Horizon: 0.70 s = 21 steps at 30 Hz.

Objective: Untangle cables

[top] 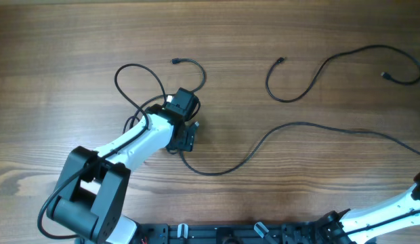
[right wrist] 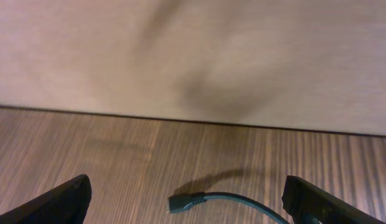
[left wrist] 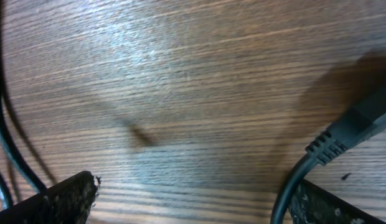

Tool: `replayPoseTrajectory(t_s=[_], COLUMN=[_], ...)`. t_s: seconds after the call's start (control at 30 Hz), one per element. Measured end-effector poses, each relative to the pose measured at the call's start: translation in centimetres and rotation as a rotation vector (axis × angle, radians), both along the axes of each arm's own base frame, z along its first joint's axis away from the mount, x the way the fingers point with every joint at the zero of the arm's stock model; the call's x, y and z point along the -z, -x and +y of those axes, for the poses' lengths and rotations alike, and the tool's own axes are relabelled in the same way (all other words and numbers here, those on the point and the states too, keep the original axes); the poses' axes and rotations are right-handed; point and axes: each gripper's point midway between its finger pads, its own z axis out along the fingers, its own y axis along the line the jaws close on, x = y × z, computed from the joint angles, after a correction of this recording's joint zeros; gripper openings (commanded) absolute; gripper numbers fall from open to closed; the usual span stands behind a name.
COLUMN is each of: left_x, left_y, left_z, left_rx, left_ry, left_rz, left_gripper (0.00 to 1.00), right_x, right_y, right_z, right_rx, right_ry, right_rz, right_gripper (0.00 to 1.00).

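Note:
Three thin black cables lie on the wooden table. A looped cable (top: 137, 74) sits at the left, partly under my left arm. A long cable (top: 291, 125) runs from my left gripper (top: 186, 139) to the right edge. A third cable (top: 332, 61) curves at the upper right. In the left wrist view my left gripper (left wrist: 193, 202) is open low over the table. A cable plug (left wrist: 345, 130) and its cord pass just inside the right finger, and another cord (left wrist: 3, 143) lies at the left. My right gripper (right wrist: 187, 183) is open, with a plug end (right wrist: 185, 203) lying on the table beyond its fingers.
The white left arm (top: 122, 146) stretches from its base at the bottom left toward the table's middle. The right arm (top: 393, 210) lies along the bottom right edge. In the right wrist view a pale wall (right wrist: 193, 56) rises behind the table's far edge.

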Motion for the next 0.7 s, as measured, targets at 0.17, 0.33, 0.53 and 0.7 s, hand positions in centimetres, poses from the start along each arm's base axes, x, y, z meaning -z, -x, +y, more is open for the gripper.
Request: replayPoseTrajectory(t_s=[0.17,0.33,0.53,0.7], left_x=[-1.8,-7.4,-14.5,-16.5], left_y=[-0.2,-1.5,-1.3,0.2], left_z=[-0.4,-1.0,1.2,4.1], left_rx=[0.004,-0.001,-0.065,-0.143], left_ry=[0.044,0.144,0.235,0.234], left_rz=[-0.062,-0.241,-0.453,-0.496], left_gripper=[1.00,1.00,1.00,1.00], right_x=[-1.6,-8.0,-9.1,-8.9], right_y=[-2.0,-7.3,-15.5,-20.7], right_z=[1.6,7.9,20.8,33.8], right_rx=[-0.142,-0.371,-0.702,-0.993], right_ry=[-0.005,0.026,-0.024,-0.053], right_rz=[-0.030,-0.123,-0.112,-0.107], right_gripper=[1.00,1.00,1.00,1.00])
